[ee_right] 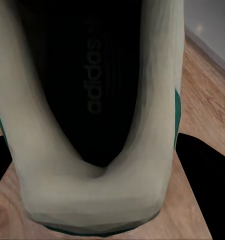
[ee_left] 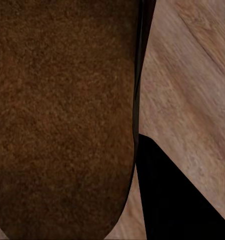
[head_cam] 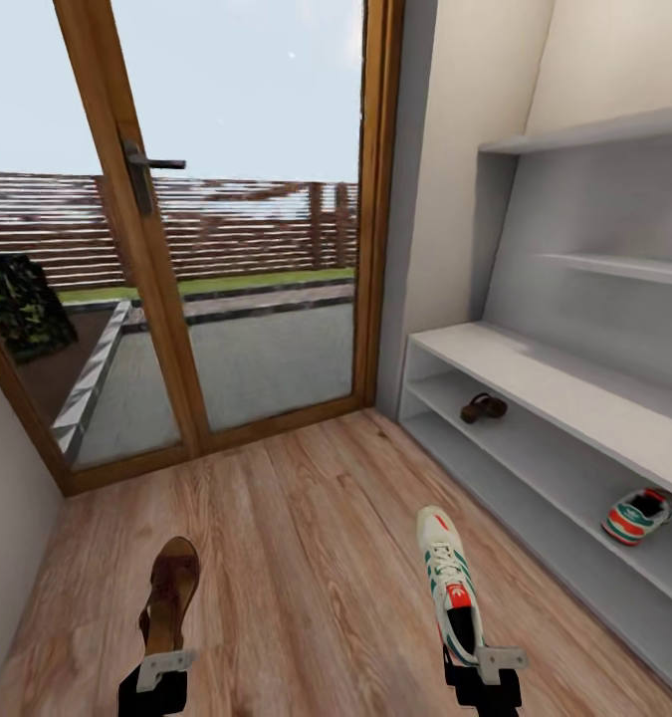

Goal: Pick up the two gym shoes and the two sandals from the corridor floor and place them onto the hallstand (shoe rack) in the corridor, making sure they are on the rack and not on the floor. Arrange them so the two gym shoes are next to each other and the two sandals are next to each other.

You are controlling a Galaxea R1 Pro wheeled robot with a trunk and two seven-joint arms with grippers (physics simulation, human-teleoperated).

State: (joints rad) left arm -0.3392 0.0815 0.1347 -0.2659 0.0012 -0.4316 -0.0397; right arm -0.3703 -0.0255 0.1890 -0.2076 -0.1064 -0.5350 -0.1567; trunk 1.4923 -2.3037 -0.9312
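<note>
While the left gripper (head_cam: 162, 665) clamps a sandal (head_cam: 170, 593) and the right gripper (head_cam: 485, 662) a gym shoe (head_cam: 449, 583), the hallstand (head_cam: 535, 373) ahead-right of both holds their mates: second sandal (head_cam: 484, 406), second gym shoe (head_cam: 638, 516). Open floor (head_cam: 306, 538) lies between.

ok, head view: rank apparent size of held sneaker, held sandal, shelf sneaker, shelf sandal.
1. White sneaker with green stripes in the right end effector: largest.
2. Brown leather sandal in the left end effector.
3. White-green sneaker on the grey rack shelf.
4. Dark brown sandal on that shelf: smallest.
Nearness inflates the held pair.
</note>
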